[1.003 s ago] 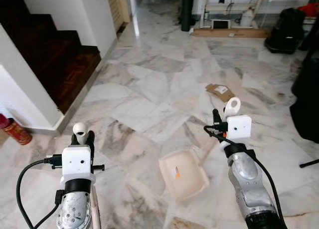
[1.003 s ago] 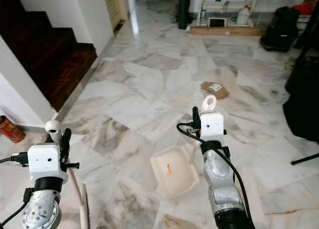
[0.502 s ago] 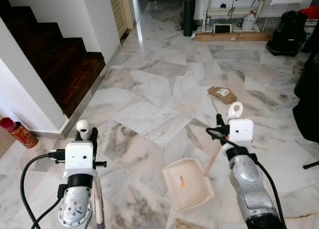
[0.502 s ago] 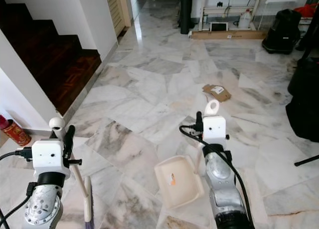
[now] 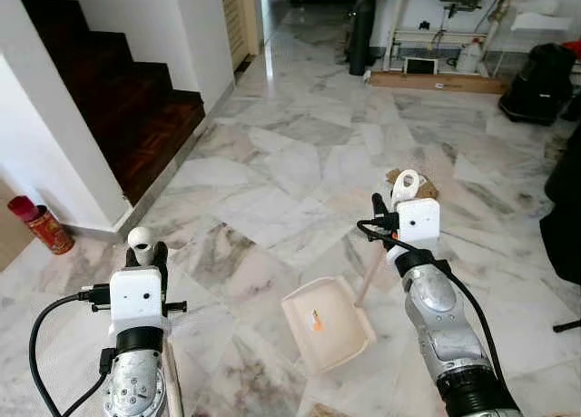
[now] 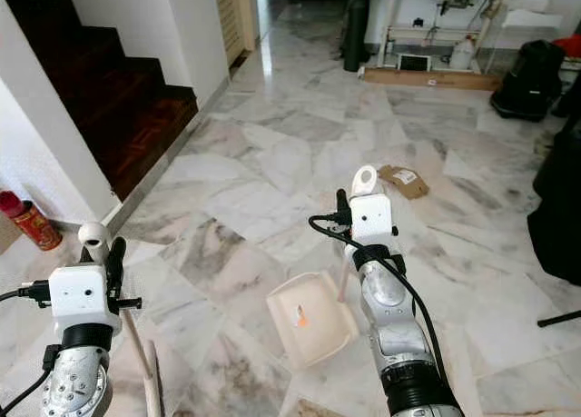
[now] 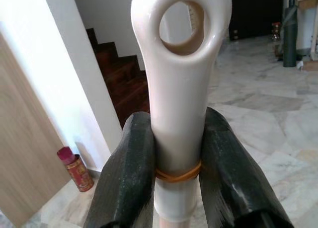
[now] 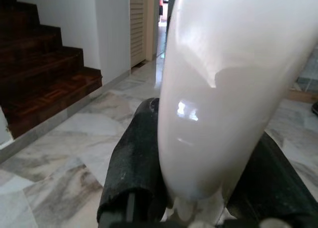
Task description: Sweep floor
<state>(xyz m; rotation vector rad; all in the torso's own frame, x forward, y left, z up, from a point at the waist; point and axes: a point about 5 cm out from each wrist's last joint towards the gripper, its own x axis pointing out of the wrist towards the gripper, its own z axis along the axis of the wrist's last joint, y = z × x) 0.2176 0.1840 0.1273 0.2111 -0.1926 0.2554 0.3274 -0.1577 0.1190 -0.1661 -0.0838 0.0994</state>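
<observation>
**Broom and dustpan in hand, one scrap left on the floor**

The left gripper is clamped tight around the cream plastic broom handle with a looped end. The right gripper is closed on the cream dustpan handle, its pale square pan resting on the grey-veined marble floor just ahead of the robot, holding one small orange speck. To do this step well, I judge the pan's lip should stay flat against the floor while the broom draws debris toward it. Counted: one broom, one dustpan, one brown cardboard scrap lying well beyond the pan.
</observation>
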